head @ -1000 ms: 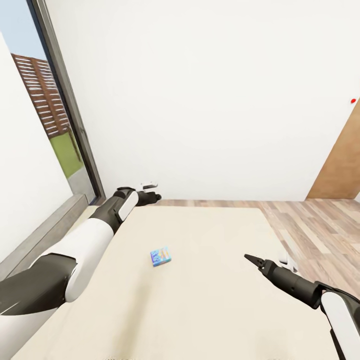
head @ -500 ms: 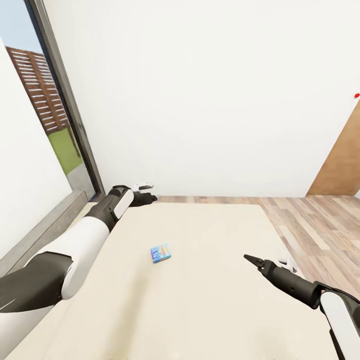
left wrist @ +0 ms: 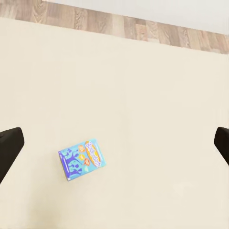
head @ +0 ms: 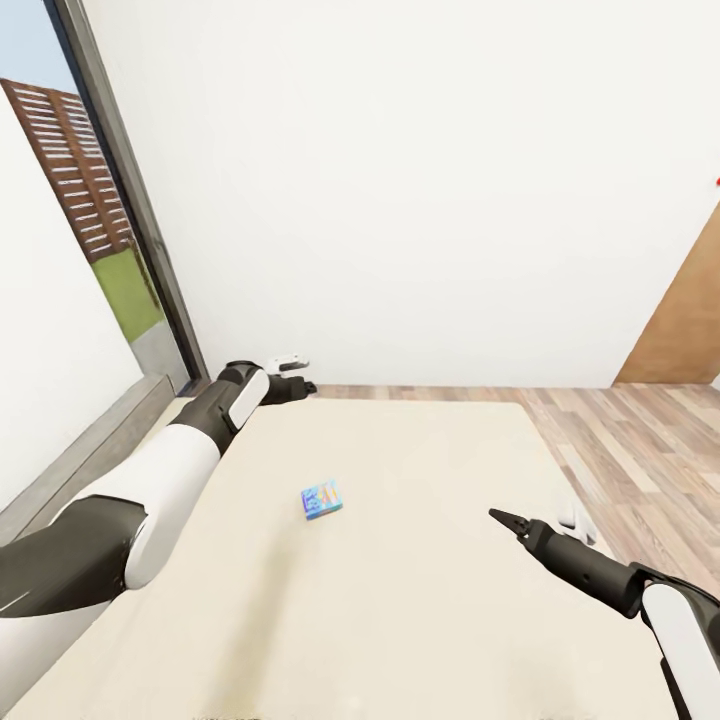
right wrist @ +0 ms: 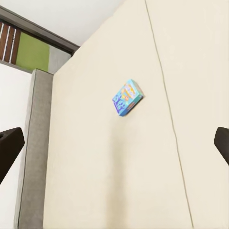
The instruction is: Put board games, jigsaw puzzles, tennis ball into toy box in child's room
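Blue board game [head: 321,500] lay mid-frame on the bed [head: 420,620], untouched, so I still had it to fetch; both grippers' jaws looked spread and empty.

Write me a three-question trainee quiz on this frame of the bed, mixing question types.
1. True or false: the board game lies flat on the bed, with neither claw touching it.
2. Multiple choice: in the head view, the right claw is (A) over the mattress, to the right of the box, (B) gripping the box, (C) pressed against the window.
3. Fill in: beyond the bed's far edge, the floor is made of ____ planks.

Key:
1. True.
2. A.
3. Wooden.
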You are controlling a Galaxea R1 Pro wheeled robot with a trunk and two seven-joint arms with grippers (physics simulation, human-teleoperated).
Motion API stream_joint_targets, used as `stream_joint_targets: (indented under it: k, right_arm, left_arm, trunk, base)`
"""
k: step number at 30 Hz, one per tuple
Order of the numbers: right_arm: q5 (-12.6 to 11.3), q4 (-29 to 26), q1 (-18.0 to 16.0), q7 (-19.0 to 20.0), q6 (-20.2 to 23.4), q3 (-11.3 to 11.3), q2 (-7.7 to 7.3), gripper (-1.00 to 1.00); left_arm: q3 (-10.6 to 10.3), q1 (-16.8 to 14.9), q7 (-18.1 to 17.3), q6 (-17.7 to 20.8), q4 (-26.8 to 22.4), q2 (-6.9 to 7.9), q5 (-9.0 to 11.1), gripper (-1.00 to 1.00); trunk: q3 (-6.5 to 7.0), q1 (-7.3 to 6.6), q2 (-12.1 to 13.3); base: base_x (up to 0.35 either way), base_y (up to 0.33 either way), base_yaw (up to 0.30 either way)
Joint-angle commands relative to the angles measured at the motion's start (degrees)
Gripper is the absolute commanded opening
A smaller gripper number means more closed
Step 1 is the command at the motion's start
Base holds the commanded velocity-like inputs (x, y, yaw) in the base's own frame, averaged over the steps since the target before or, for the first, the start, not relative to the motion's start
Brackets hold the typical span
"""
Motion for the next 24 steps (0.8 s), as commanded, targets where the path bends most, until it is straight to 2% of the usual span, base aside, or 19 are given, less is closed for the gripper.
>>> stream_joint_targets:
  k: [1,24]
  right_arm:
    - [0.55,-0.01,-0.06,0.59,0.28,-0.07,0.01,1.0]
    - [0.55,-0.01,-0.06,0.59,0.28,-0.16,0.0,1.0]
  left_arm:
    - [-0.33,-0.09,0.56,0.16,-0.15,0.04,0.61,1.0]
    - [-0.32,-0.51,0.65,0.56,-3.35,-0.06,0.59,1.0]
  trunk:
    - [-0.22,0.03,-0.12]
    - [-2.37,0.03,-0.12]
  base:
    - [0.0,0.0,0.0]
    - [0.0,0.0,0.0]
